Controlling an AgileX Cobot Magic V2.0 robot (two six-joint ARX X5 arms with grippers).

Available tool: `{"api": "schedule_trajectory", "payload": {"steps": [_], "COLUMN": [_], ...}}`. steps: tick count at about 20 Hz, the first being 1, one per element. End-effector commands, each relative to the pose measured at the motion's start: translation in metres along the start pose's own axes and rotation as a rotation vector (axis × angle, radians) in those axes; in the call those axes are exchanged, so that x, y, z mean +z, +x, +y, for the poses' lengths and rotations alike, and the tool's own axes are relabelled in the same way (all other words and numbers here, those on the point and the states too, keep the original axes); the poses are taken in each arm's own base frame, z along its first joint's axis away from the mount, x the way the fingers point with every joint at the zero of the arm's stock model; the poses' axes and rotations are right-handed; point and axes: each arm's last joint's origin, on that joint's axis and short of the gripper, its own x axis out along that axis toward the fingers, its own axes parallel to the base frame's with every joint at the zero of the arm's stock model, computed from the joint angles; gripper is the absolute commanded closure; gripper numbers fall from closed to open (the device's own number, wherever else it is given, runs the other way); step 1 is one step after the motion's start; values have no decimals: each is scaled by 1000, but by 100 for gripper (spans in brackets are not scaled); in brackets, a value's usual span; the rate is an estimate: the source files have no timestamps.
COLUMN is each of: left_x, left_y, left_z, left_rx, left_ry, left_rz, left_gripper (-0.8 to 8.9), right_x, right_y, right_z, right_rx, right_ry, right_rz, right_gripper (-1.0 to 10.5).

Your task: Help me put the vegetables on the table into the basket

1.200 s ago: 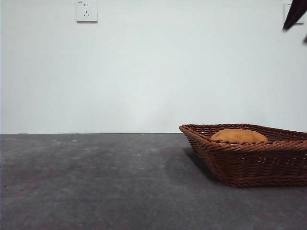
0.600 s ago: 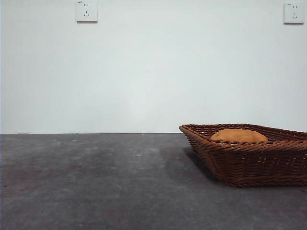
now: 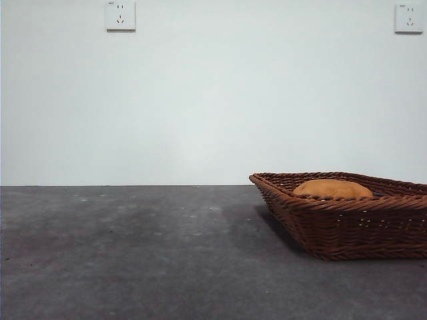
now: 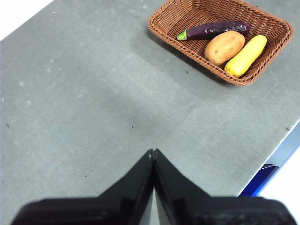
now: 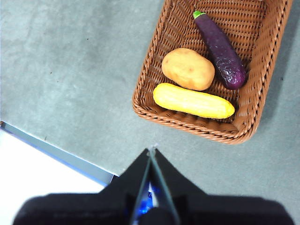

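Front view: basket [image 3: 347, 217] sits lower right of the frame on the bench [image 3: 133, 253], cut off by the right edge. Only the potato [image 3: 332, 189] shows, as an orange hump over the near rim. No arm in frame. Two wall sockets up top, nothing else on the bench surface here.

Left wrist view: left hand [image 4: 153, 152] at bottom centre, jaws pressed together, holding nothing, well apart from everything. Basket [image 4: 164, 28] is upper right of the frame with all three vegetables inside. Eggplant [image 4: 215, 29] lies nearly level across the frame, green tip to the left. Potato [image 4: 224, 47] just below it, touching or nearly. Corn [image 4: 245, 55] at the right, long axis diagonal, lower left to upper right.

Right wrist view: right hand [image 5: 152, 150] at bottom centre, jaws also closed on nothing, hovering just outside the basket's [image 5: 150, 70] near rim. Corn [image 5: 193, 101] lies across the frame, almost level. Potato [image 5: 188, 69] directly above it, touching. Eggplant [image 5: 219, 49] runs diagonal, green tip at upper left, fat end lower right beside the potato.

Status call: all three pieces are in the basket and no vegetable is visible on the bench, so the task looks done. Nothing left that I can see beyond parking the arms.
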Motion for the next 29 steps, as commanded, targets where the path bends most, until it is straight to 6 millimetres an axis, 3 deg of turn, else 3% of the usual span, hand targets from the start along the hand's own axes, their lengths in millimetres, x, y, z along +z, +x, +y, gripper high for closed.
{"api": "schedule_trajectory", "payload": {"steps": [1, 10, 14, 17, 20, 22, 24, 26, 29], "left_x": [0, 6, 18, 23, 17, 4, -19, -48, -103], "left_y": [-1, -1, -5, -20, -33, -37, -30, -15, 24], "left_z": [0, 3, 7, 28, 49, 59, 64, 63, 52], "left_rx": [5, 77, 165, 339, 309, 299, 400, 505, 577], "left_ry": [-5, 26, -16, -24, -49, -60, -73, -79, -94], "left_rz": [-4, -48, -184, -318, -439, -537, -599, -639, -640], "left_gripper": [817, 817, 817, 817, 817, 817, 817, 817, 817], "right_x": [2, 12, 17, 21, 25, 29, 33, 37, 43], "right_y": [1, 17, 26, 32, 35, 36, 36, 36, 36], "right_z": [-1, -13, -20, -25, -27, -28, -29, -29, -30], "right_rx": [1, -89, -132, -158, -171, -186, -193, -198, -206], "right_ry": [-8, 20, 36, 42, 33, 18, 1, -14, -37], "right_rz": [3, 79, 128, 149, 130, 97, 54, 17, -40], "right_gripper": [945, 945, 945, 945, 945, 945, 945, 945, 945]}}
